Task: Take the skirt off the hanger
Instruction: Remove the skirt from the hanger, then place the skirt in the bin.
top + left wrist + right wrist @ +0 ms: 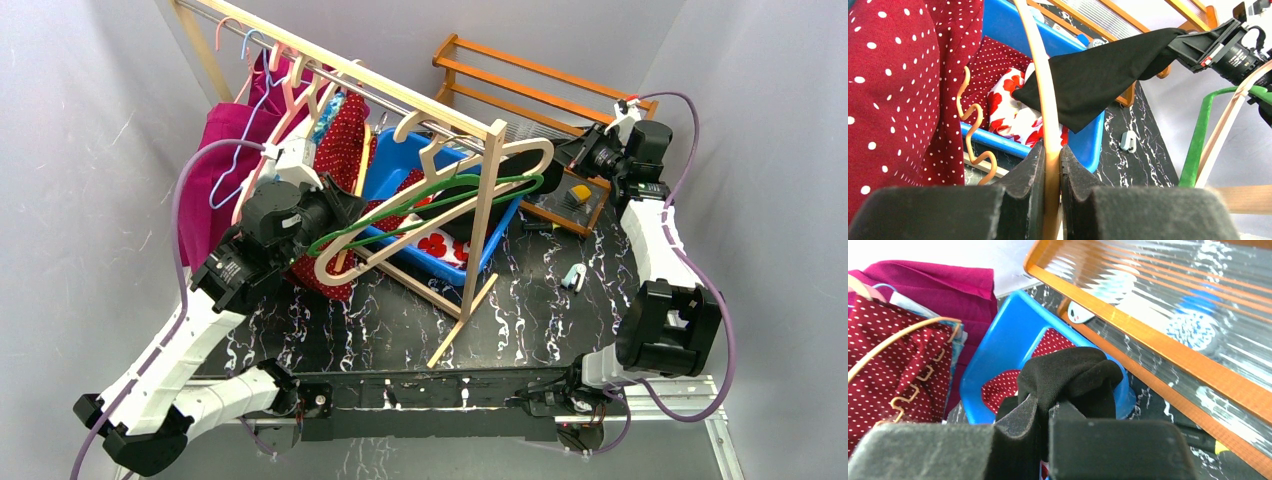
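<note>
Black skirt point(1098, 70); tan hanger point(1040, 75); green hanger point(1196, 145); blue bin point(998, 340); red white-dotted dress point(893, 100); magenta garment point(938, 280)

The bin point(392, 165) sits on the desk point(540, 300) under the rail point(430, 103). Above it the skirt point(1098, 75) hangs from my right gripper alone, off the hanger point(1040, 75) in my left gripper point(1050, 161). Garments point(225, 150) hang at the rail's far-left end; a slatted rack point(540, 70) stands far right.

Black table point(540, 322), blue bin point(391, 162), maybe clip point(573, 277)
</note>
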Tool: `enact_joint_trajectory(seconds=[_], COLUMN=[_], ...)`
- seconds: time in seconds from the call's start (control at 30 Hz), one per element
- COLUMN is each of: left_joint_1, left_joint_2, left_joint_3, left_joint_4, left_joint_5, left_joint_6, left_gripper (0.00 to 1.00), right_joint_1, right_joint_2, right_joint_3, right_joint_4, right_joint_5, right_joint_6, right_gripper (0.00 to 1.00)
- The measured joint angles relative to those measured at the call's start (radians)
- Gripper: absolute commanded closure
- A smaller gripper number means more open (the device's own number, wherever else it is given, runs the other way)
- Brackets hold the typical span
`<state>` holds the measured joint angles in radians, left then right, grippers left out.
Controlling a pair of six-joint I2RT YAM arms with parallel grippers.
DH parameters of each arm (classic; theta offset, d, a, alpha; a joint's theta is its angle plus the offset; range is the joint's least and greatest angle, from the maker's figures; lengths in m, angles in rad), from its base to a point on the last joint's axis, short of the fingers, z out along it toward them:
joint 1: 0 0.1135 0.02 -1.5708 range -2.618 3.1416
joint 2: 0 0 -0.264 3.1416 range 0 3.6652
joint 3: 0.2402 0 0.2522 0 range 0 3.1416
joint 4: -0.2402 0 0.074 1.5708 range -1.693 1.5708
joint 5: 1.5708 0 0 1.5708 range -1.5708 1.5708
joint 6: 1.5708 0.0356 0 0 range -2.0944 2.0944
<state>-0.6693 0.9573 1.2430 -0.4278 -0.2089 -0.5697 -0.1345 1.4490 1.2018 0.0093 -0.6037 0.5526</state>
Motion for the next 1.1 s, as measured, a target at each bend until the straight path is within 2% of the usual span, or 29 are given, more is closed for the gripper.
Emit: enact_joint_trajectory(seconds=[0.43,0.63,0.93,1.1], left_joint_1=[0.000,0.000,0.000,0.000], left_joint_2=[-0.026,-0.027,-0.020,-0.020], left_joint_3=[-0.028,-0.035,-0.034,-0.033], left_joint_4=[-0.003,0.001,0.001,-0.004], left_joint_5=[-0.059,-0.049,0.015,0.019], left_joint_6=[-0.008,-0.012,-0.034,-0.043], left_gripper=[1.00,1.00,1.00,1.00], right_joint_1=[0.049,0.070,0.308,0.344], right_joint_2=[-0.013,-0.003,0.095,0.126], right_joint_3=[0.220,0.307,0.363,0.364], right_joint_4=[0.025,0.125,0.159,0.158], right_joint_5=[0.002,-0.044,-0.124,-0.143], right_joint_6=[0.035,0.126,0.155,0.163], right_gripper=[1.00,1.00,1.00,1.00])
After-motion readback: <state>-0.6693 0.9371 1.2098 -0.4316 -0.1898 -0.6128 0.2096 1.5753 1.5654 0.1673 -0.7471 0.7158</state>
